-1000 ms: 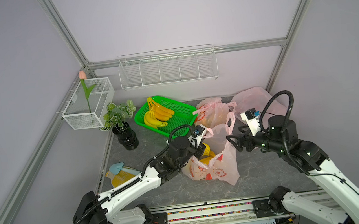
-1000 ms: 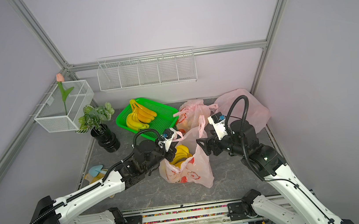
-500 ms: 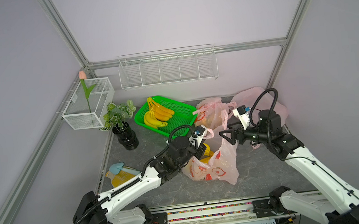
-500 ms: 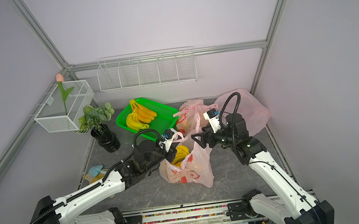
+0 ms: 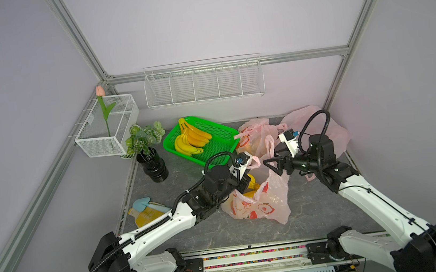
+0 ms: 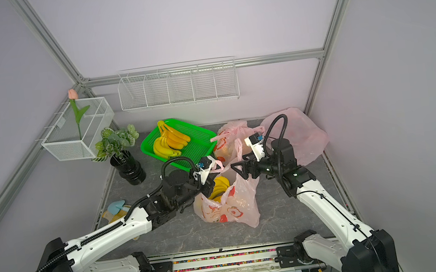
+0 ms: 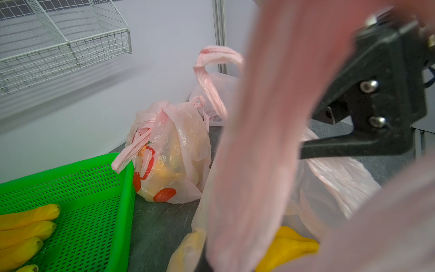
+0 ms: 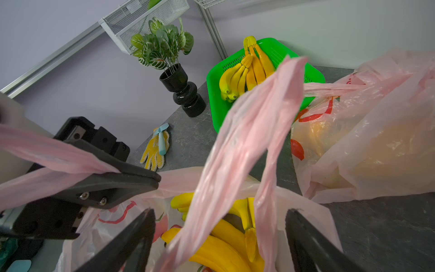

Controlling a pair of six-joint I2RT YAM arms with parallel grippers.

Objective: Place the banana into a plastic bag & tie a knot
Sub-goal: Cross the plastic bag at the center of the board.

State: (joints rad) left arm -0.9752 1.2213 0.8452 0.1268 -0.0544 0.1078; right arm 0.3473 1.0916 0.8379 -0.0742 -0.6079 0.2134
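Note:
A pink plastic bag [image 5: 261,207] with red print lies mid-table, and a yellow banana [image 8: 223,247] bunch shows through its open mouth. My left gripper [image 5: 252,166] is shut on one bag handle [image 8: 54,160] and holds it up. The right gripper [image 8: 220,212] is open. Its fingers [image 8: 138,235] stand on either side of the other handle [image 8: 247,141], a loop that rises from the bag between them. In the left wrist view, blurred pink plastic [image 7: 266,141] covers my own jaws, and the banana [image 7: 292,245] shows below.
A green basket [image 5: 220,142] with more bananas stands behind the bag. Beside it is a knotted pink bag [image 5: 253,138], with a further pink bag [image 5: 333,132] at the back right. A black vase with a plant [image 5: 154,167] and a yellow glove [image 5: 147,215] lie left.
My right arm has swung left toward the bag, bringing its open jaws around the free handle. The left gripper has held still, shut on its handle.

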